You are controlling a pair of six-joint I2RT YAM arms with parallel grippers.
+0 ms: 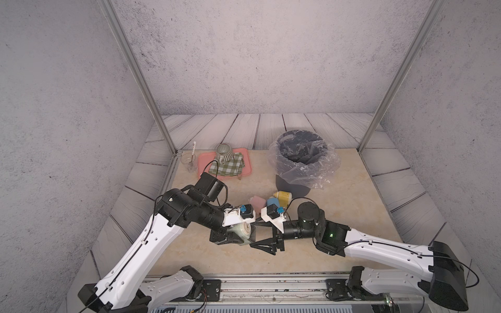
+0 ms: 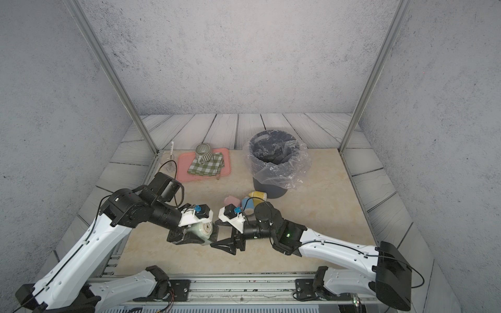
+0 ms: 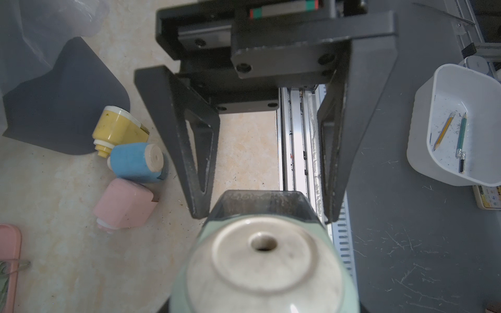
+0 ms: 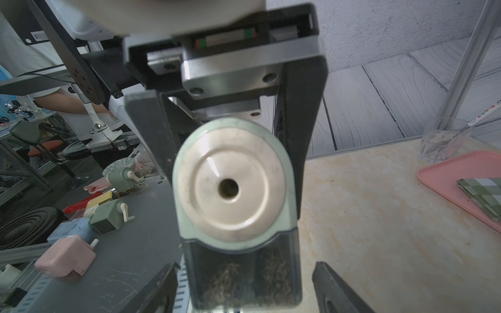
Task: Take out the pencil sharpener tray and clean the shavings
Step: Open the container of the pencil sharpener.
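A pale green pencil sharpener point(image 1: 243, 230) point(image 2: 202, 229) with a round cream face point(image 4: 230, 184) is held a little above the table, and my left gripper point(image 1: 235, 239) is shut on its body. The face fills the lower middle of the left wrist view point(image 3: 260, 260) and hides most of the left jaws. The dark see-through tray point(image 4: 241, 276) point(image 3: 261, 203) sits in the sharpener's base, with brown shavings inside. My right gripper point(image 4: 244, 294) point(image 1: 253, 234) is open and faces the sharpener. One of its fingers point(image 4: 160, 290) stands on each side of the tray, with a gap on both sides.
A grey bin with a clear liner point(image 1: 298, 165) stands at the back right. Yellow point(image 1: 282, 195), blue point(image 1: 272, 202) and pink point(image 1: 257, 202) sharpeners lie just behind the grippers. A pink serving tray point(image 1: 248, 169) with a checked cloth and a cup, and a glass point(image 1: 188, 160), are at the back left.
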